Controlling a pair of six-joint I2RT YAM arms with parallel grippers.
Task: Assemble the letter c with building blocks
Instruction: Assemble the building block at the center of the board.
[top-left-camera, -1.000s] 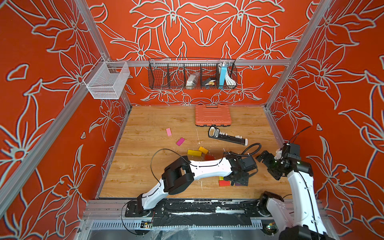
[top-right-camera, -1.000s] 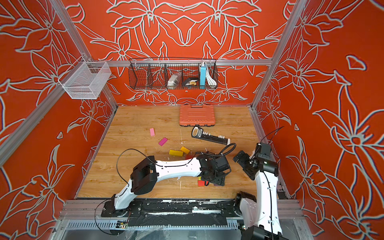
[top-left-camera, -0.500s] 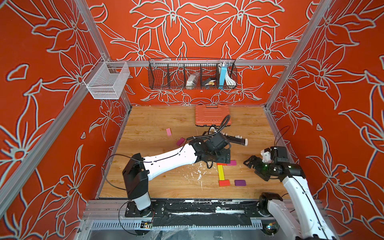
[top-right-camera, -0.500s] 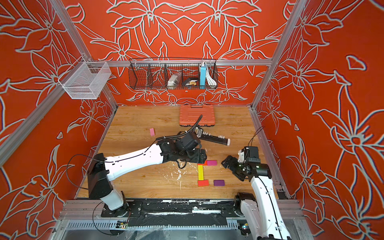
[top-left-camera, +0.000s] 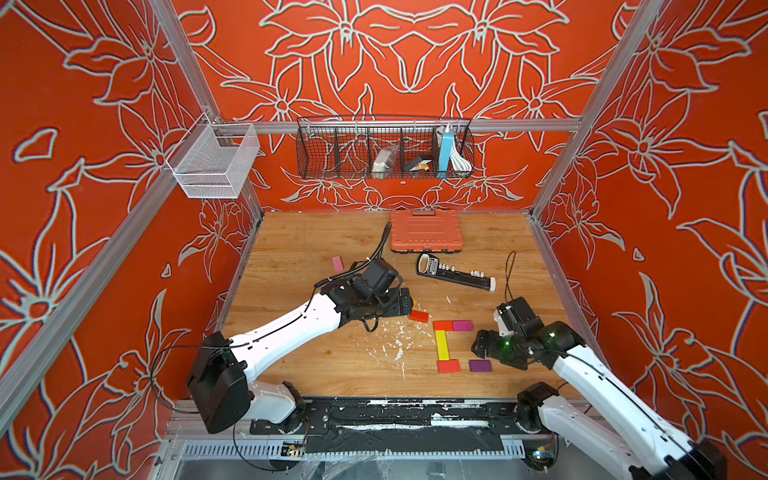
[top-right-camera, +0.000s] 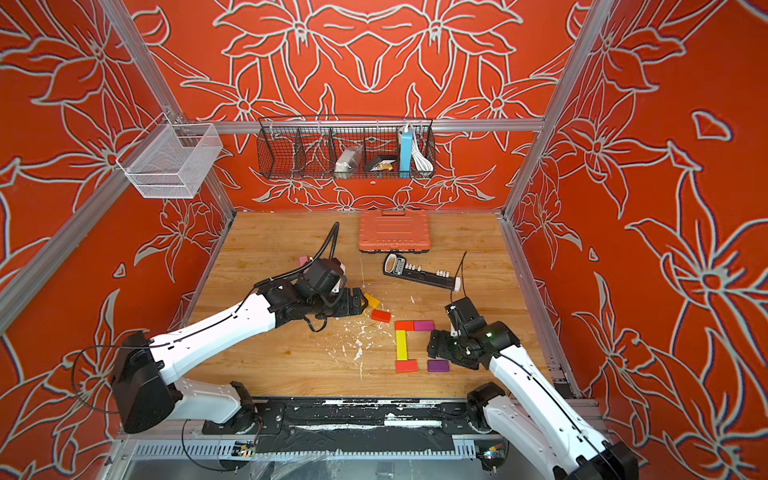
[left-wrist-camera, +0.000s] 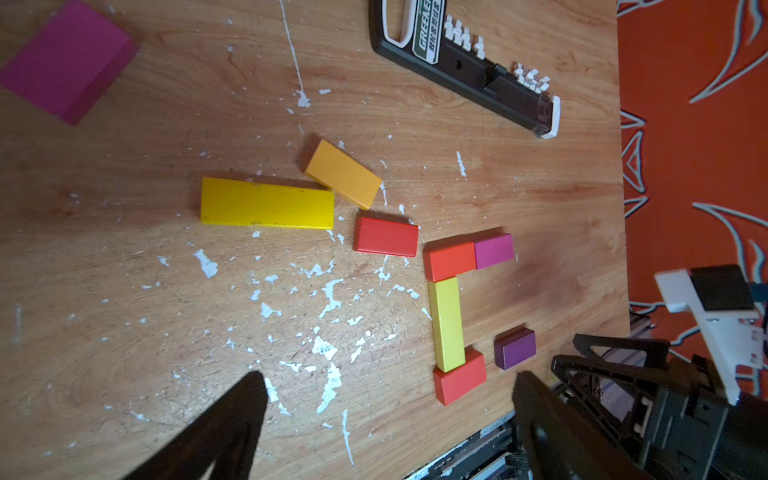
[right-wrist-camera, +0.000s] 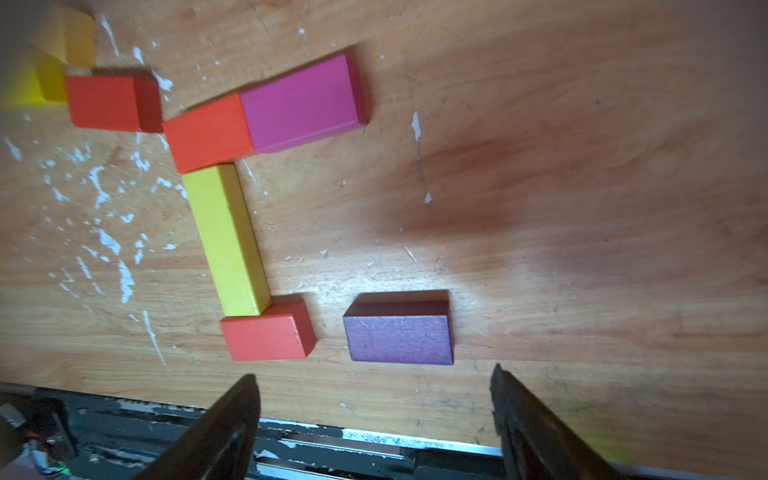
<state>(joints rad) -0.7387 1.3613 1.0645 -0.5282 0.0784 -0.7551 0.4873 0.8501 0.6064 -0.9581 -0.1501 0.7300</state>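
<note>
The letter is taking shape on the desk, toward the front and over on the right. A yellow spine block runs front to back. An orange-red top block butts against its far end, and a magenta block sits flush beside that, giving us the upper arm. At the near end an orange-red bottom block touches the spine. The purple block lies in line with it but apart, and we can see a strip of bare wood between the two.

The right pincer hangs close by the purple block with its jaws spread wide and nothing between them. The left pincer is spread too and carries nothing; in both top views it sits over the spare pieces left of the letter.

Those spares: a loose red block lies just beside the letter's upper corner. Beyond it are an amber block and a long yellow block. These two seem to touch at a corner, though from this angle we can't be sure. Further out lie a second magenta block and a pink block. At the back we've got a black bar and an orange case. White flecks dot the wood.
</note>
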